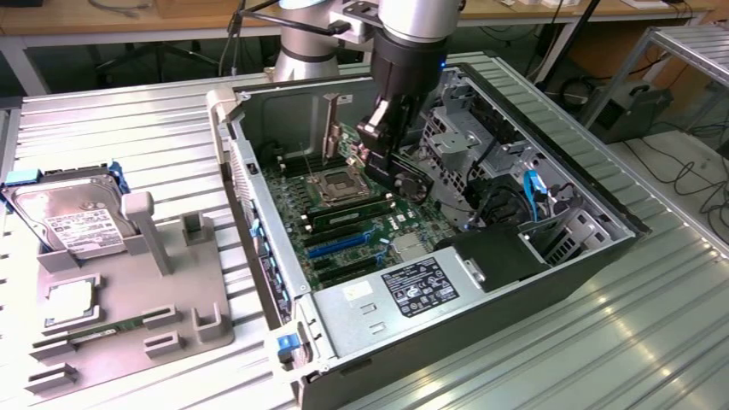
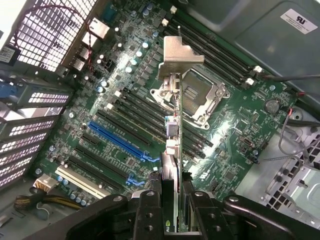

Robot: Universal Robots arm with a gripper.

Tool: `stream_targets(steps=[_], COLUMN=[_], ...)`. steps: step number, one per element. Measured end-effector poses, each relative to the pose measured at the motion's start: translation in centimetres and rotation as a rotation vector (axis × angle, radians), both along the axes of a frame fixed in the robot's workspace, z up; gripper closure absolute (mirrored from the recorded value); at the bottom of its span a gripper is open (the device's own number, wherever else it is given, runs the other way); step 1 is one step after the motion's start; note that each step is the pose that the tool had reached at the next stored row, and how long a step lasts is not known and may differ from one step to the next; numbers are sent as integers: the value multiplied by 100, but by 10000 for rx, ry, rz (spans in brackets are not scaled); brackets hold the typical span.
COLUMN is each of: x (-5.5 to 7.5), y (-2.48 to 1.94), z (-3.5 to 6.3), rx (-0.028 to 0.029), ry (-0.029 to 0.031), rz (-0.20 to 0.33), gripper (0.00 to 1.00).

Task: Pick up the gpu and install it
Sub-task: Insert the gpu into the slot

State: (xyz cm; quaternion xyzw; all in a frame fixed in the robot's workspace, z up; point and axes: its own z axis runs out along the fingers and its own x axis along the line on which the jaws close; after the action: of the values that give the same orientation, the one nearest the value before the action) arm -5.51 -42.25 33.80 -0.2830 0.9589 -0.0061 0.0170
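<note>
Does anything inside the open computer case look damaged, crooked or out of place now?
Nothing looks damaged or spilled. The only part out of its place is the gpu: the gripper holds it on edge above the motherboard, near the processor socket, not seated in any slot.

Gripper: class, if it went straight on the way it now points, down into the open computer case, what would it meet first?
Probably the green motherboard, near the processor socket. The graphics card clamped in the gripper would touch down first; the gap is hard to judge.
</note>
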Motion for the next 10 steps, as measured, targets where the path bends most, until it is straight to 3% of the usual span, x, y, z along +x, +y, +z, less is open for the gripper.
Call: stream_targets(steps=[10], x=[0], y=[0], z=[0], rx=[-1], ry=[0], rz=[248], gripper=[74])
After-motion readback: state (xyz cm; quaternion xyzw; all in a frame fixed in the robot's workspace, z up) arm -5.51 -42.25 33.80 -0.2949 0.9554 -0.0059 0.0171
